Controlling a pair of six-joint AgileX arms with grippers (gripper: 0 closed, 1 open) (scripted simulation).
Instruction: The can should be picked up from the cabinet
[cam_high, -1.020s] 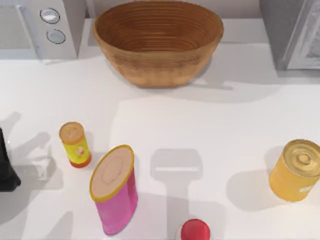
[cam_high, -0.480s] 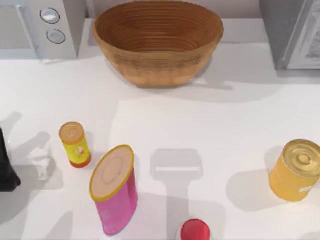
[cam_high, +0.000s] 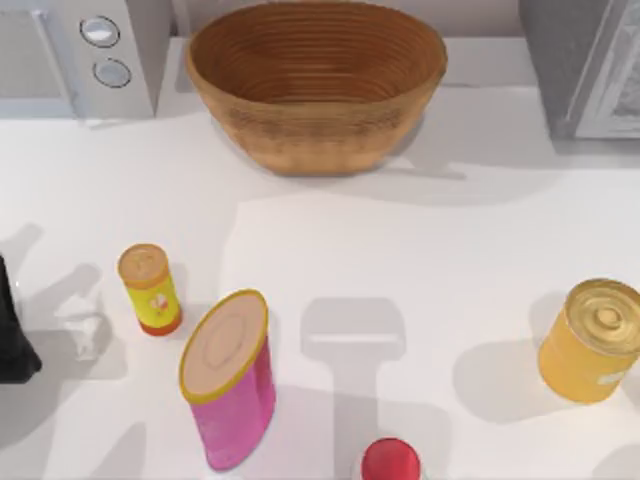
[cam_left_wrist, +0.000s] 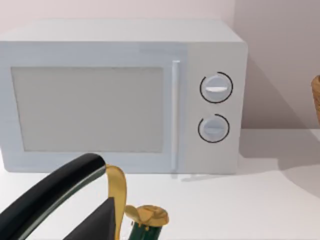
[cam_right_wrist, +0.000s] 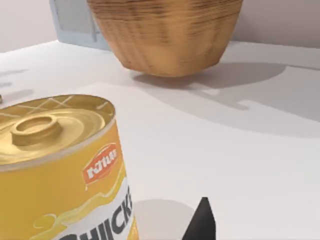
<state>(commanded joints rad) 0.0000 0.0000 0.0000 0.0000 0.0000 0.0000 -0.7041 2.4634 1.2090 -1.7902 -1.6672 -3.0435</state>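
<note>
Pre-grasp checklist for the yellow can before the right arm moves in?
1. Yellow can upright at the table's right side: ok.
2. Space around the can free of neighbours: ok; the red cap stands well apart.
3. Right tool near the can in the right wrist view: ok.
4. Right tool open wide enough: cannot tell.
5. Left arm parked at the table's left edge, out of the way: ok.

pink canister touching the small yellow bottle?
Apart. The top view shows a strip of white table between the pink canister and the small yellow bottle.
</note>
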